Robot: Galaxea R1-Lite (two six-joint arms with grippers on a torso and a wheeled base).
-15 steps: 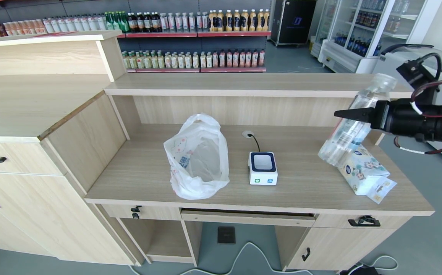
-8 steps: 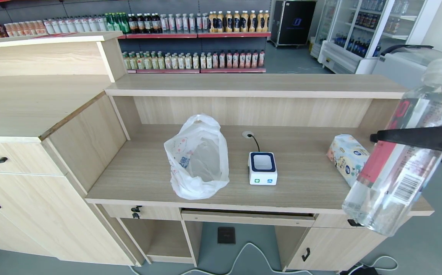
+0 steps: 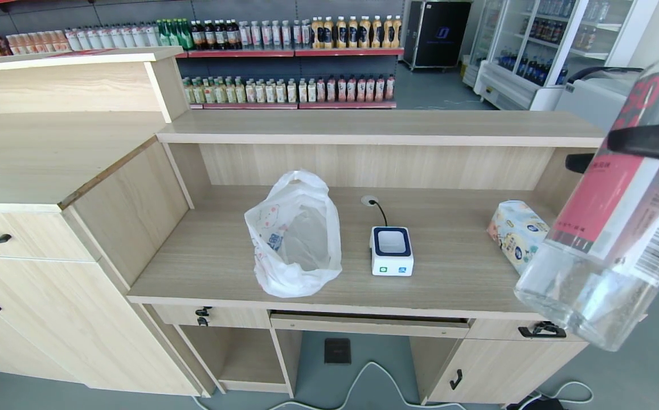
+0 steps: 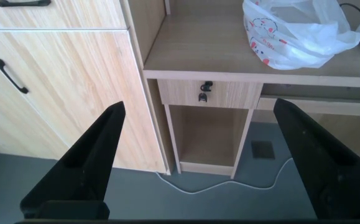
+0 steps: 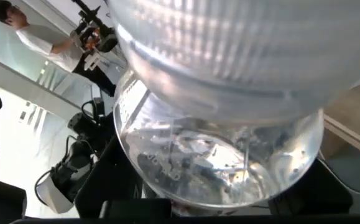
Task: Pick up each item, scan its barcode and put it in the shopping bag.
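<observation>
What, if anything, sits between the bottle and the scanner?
The tissue pack. The right gripper holds the bottle in the air at the right end of the counter. The scanner sits mid-counter, with bare wood on its right. The tissue pack lies flat at the right end, likely below the path.

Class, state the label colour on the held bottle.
Red with a white barcode panel on the bottle; head view shows it best.

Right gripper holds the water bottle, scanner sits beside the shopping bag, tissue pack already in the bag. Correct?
No. The head view shows the tissue pack on the counter, right of the scanner, not in the shopping bag. The rest holds, the gripped water bottle included.
</observation>
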